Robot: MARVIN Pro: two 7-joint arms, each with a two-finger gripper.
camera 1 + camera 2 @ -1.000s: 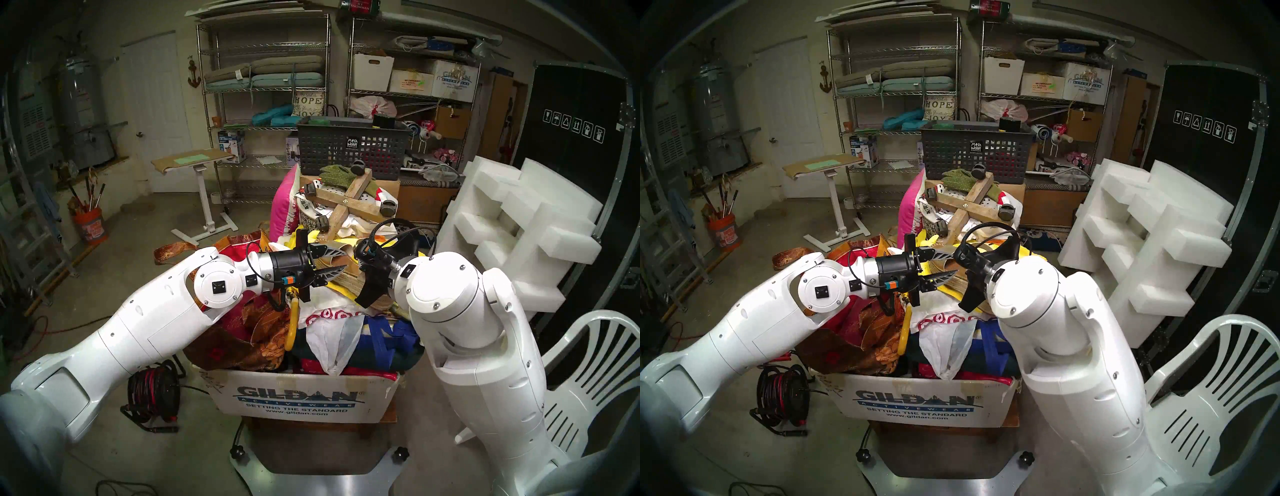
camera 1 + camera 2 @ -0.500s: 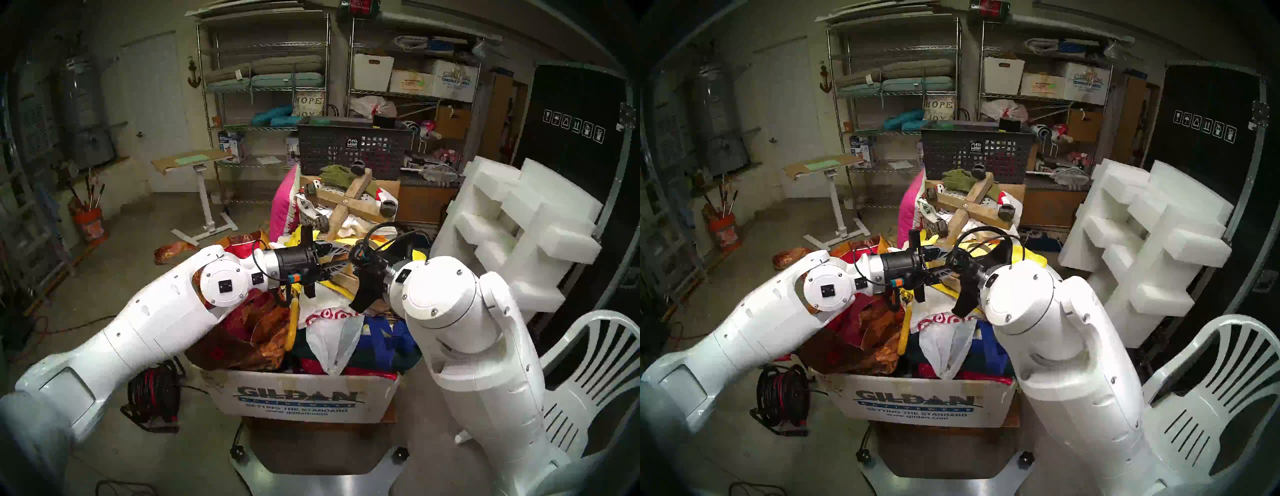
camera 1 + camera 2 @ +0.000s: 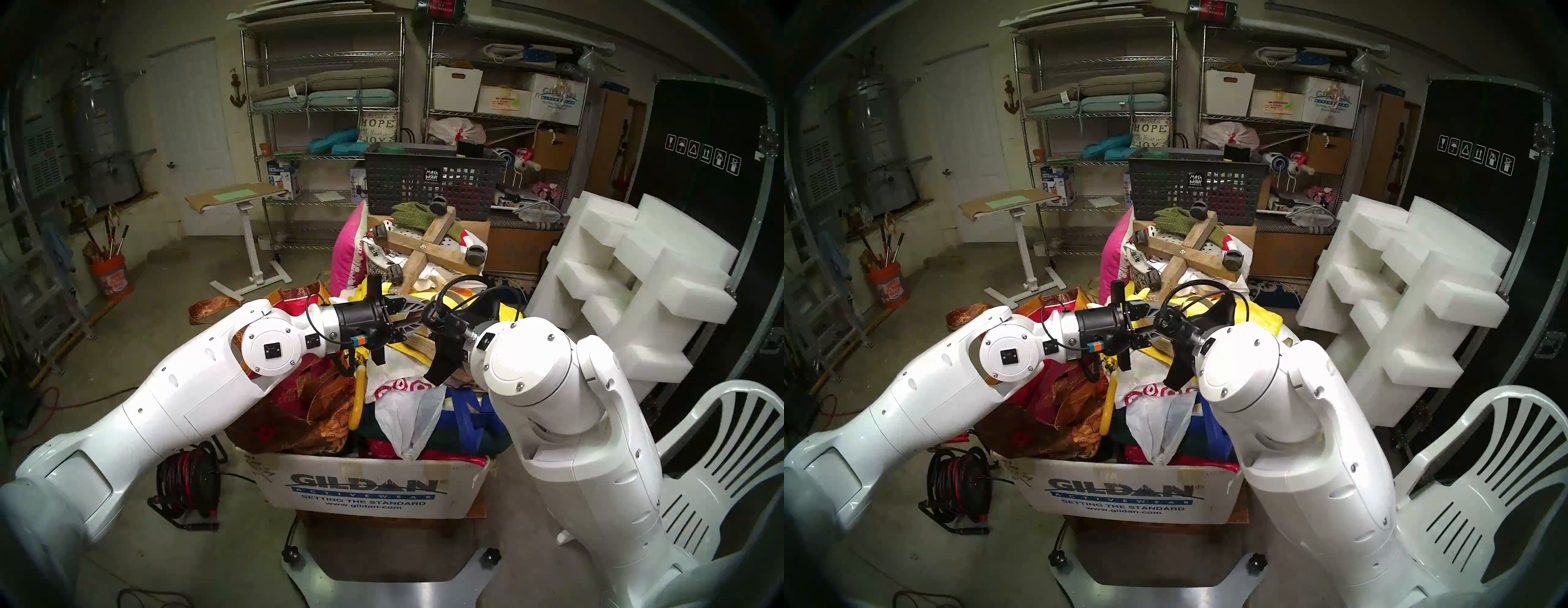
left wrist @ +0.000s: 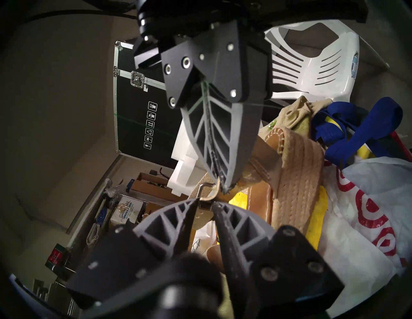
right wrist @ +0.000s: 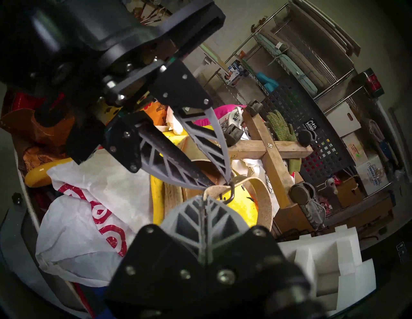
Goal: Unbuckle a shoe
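Both white arms (image 3: 178, 390) converge mid-scene, wrists nearly tip to tip. Right gripper (image 4: 223, 187) clamped closed. Left gripper (image 4: 205, 206) jaws slightly apart.

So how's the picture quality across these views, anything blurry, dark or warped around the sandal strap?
Head views: sharp and evenly lit, fisheye-bent at the edges with a dark rim, and the right arm hides most of the sandal. Left wrist view: the buckle and jute sole are crisp, the left pincer base blurs near the lens. Right wrist view: the strap is clear, the right pincer mount soft, the corners dim.
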